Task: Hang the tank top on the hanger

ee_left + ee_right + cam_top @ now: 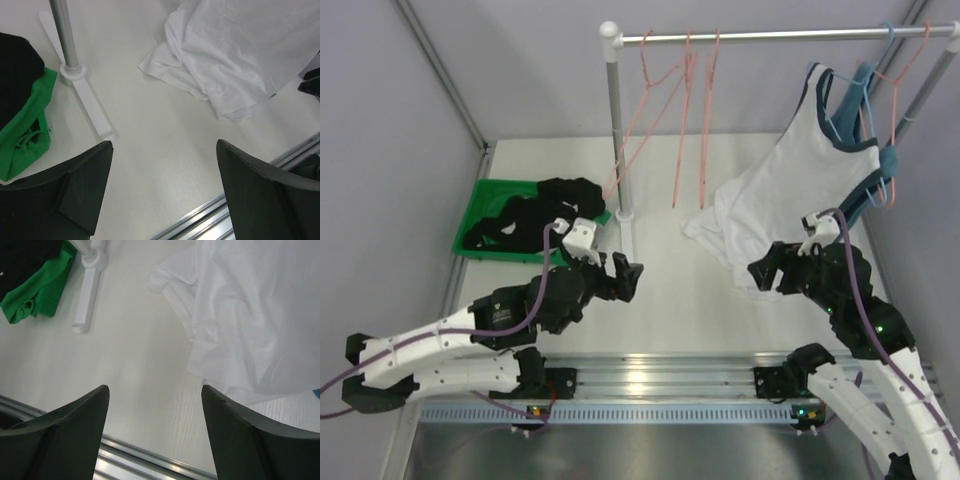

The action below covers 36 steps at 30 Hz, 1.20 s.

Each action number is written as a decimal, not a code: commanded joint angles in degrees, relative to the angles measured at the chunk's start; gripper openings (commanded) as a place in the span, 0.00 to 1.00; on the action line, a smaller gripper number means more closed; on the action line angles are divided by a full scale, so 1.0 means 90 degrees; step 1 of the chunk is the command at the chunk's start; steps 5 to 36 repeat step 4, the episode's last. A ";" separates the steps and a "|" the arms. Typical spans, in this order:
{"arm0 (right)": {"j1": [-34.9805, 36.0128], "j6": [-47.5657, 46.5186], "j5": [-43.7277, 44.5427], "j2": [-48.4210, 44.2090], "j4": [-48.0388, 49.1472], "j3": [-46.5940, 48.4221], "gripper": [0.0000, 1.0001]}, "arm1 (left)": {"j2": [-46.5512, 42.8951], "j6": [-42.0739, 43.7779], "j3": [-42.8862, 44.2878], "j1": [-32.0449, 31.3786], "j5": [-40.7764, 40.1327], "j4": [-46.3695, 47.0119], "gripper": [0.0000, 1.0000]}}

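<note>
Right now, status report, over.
Left gripper open, empty. Right gripper open, empty, beside top. Top hangs from hanger, hem on table. No obstruction seen.

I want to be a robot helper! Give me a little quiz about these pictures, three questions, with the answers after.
1. Fill the gap: the black clothes lie in a ____ bin.
2. True or false: the left gripper is squeezing a piece of cloth.
3. Pick one: where does the bottom edge of the white tank top rest?
A. on the table
B. in the bin
C. in the left gripper

Key: 1. green. 2. false, its jaws are wide open with nothing between them. 3. A.
</note>
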 commanded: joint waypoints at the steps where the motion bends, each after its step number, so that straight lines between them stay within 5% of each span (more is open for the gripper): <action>1: 0.0081 -0.0072 0.0037 -0.0072 0.0473 0.0119 0.75 | -0.0038 -0.0367 -0.0040 -0.0008 -0.0203 -0.0085 0.89; 36: 0.0081 -0.0101 0.0066 0.0094 0.0522 0.0119 0.77 | -0.0009 -0.0386 -0.0011 -0.0007 -0.0203 -0.0143 0.89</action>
